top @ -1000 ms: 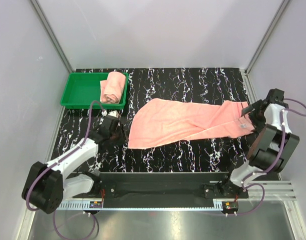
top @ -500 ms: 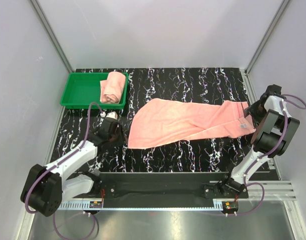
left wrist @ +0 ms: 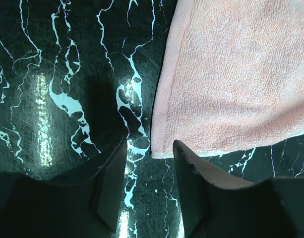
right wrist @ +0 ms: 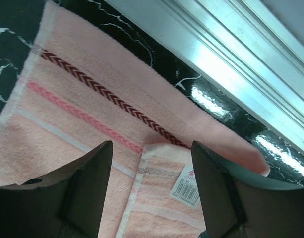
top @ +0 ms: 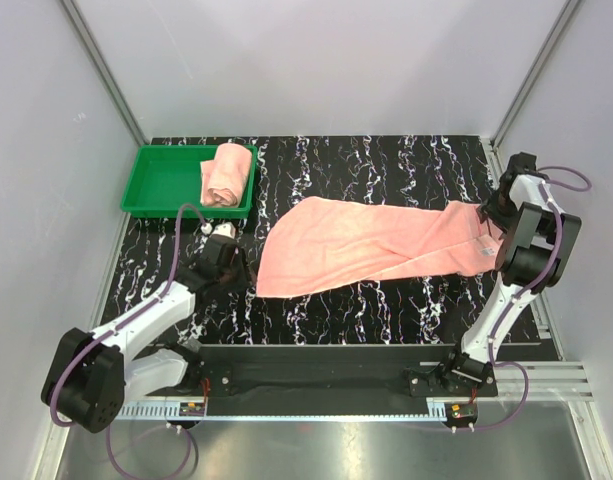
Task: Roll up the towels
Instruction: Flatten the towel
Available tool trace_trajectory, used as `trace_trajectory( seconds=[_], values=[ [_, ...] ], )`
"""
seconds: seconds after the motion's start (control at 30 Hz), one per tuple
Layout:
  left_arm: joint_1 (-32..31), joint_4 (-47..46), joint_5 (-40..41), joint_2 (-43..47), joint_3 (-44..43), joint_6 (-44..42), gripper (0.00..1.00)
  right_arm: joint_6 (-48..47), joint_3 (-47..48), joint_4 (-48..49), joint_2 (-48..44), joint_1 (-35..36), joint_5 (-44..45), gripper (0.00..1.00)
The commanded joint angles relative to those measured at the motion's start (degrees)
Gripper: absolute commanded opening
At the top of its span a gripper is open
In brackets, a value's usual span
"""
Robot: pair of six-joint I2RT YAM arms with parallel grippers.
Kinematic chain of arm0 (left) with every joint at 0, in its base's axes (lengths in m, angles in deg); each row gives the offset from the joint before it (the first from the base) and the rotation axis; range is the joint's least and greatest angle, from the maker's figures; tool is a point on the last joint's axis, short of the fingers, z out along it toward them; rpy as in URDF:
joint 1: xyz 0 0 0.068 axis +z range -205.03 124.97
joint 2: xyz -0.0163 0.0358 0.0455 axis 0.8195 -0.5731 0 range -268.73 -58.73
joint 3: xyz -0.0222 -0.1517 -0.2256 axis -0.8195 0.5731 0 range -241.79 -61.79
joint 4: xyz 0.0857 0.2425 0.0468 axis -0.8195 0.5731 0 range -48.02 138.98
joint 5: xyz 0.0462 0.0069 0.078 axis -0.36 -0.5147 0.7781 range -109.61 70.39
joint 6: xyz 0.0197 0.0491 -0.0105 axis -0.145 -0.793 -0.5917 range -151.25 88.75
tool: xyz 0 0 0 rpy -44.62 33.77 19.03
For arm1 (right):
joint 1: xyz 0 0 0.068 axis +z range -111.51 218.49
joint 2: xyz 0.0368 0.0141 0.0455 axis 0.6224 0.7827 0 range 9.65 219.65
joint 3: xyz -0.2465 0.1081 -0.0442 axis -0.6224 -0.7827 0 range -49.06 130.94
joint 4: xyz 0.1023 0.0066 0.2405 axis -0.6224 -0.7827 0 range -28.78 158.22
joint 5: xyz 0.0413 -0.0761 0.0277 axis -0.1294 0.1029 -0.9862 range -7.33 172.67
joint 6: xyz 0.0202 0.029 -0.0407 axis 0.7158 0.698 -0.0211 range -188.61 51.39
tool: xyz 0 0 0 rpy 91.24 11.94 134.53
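Now, from the top view, your right arm has swung in from the table's right side and folded back toward the far right corner, so the right gripper [top: 489, 214] hangs over the striped end of the flat towel [top: 366, 245]. Your left arm has shifted only a little. The left gripper [top: 242, 270] sits just beside that towel's near left corner. The towel lies spread across the middle of the table [top: 386, 310], not yet rolled, while the rolled towel [top: 228, 172] rests at the right end of the green tray [top: 161, 180]. By my reading, one towel is done and both arms are lining up on the second.

Next, the left wrist view puts the towel's corner right at the gap between the two dark fingers [left wrist: 111, 183]. The jaws stand partly apart and pinch nothing. The cloth lies flat on the marble, its hem just ahead of the tips.

Lastly, the right wrist view shows the fingers [right wrist: 90, 178] spread wide, straddling a folded-over corner that carries the white label [right wrist: 186, 189], with the dark red and pink stripes running beyond it. Nothing is clamped here either, and I cannot tell whether the tips touch the cloth. The metal rail [right wrist: 226, 54] runs close behind the towel's edge, so you have little room on that side. That doubled corner will likely need flattening before the roll can start evenly.
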Motion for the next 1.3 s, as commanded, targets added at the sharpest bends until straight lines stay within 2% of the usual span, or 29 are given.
trace_trajectory(
  seconds=[0.0, 0.07, 0.23, 0.37, 0.43, 0.53, 0.57, 0.7, 0.73, 0.77, 0.87, 1.27],
  values=[
    [-0.15, -2.84, 0.03, -0.17, 0.62, -0.26, 0.47, -1.63, 2.33, -0.08, 1.31, -0.41, 4.63, 0.72],
    [-0.15, -3.27, -0.05, -0.61, 0.53, -0.18, 0.47, -1.72, 1.81, 0.54, 2.10, -0.32, 4.02, 0.70],
    [-0.15, -3.19, -0.23, -1.49, 0.00, -0.35, 0.46, -1.28, 1.45, 1.42, 4.38, 0.29, 2.87, 0.54],
    [-0.24, -3.10, 0.03, -1.40, 0.27, -0.44, 0.46, -1.10, 0.93, 1.68, 4.91, 1.17, 3.04, 0.48],
    [-0.15, -3.19, 0.21, -1.31, 0.44, -0.35, 0.46, -0.93, 0.49, 1.77, 4.92, 1.35, 3.05, 0.41],
    [-0.15, -3.28, 0.21, -1.40, 0.44, -0.44, 0.46, -0.75, -0.74, 2.21, 4.04, 1.44, 3.57, 0.25],
    [-0.15, -3.28, 0.30, -1.48, 0.44, -0.44, 0.46, -0.75, -1.44, 2.30, 3.34, 1.52, 3.75, 0.23],
    [-0.15, -3.28, 0.30, -1.57, 0.27, -0.53, 0.45, -1.19, -3.03, 1.95, 1.49, 1.52, 3.92, 0.29],
    [-0.15, -3.19, 0.30, -1.57, 0.27, -0.44, 0.45, -1.36, -3.38, 2.03, 1.14, 1.52, 4.10, 0.32],
    [-0.15, -3.28, 0.30, -1.49, 0.27, -0.53, 0.45, -1.54, -3.99, 2.03, 0.18, 1.52, 4.45, 0.41],
    [-0.15, -3.19, 0.47, -1.31, 0.35, -0.44, 0.45, -1.63, -4.44, 1.95, -1.32, 1.52, 4.45, 0.50],
    [-0.15, -3.28, 0.65, -1.31, 0.35, -0.53, 0.45, -1.80, -1.36, -1.48, -5.80, 2.58, 4.28, 0.47]
  ],
)
